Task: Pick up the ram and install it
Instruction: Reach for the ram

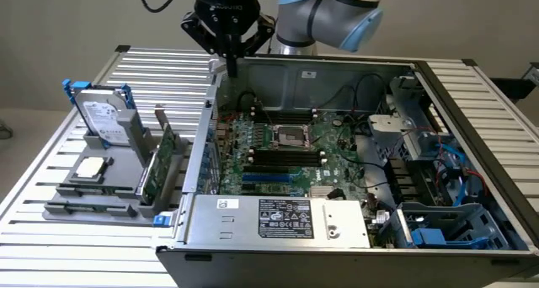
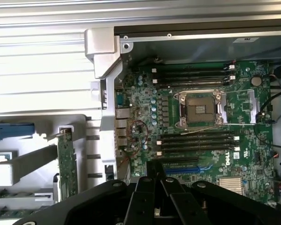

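The slatted table carries an open computer case with its motherboard facing up. A grey holder sits just beside the case on the exterior view's left. The gripper hangs over the case's far corner wall, its fingers drawn close together with nothing between them. It is well apart from the ram, which I take to be the thin stick on edge in a slot at the holder's near end, past the hard drive and the taller green card. So the pick is not yet made. To my eye it wants a squared-up grip at mid-length across the ram's flat faces, kept clear of that card. As for writing, Dell reads on the motherboard and what looks like Robotiq on the gripper body, while the power supply label is too fine to read
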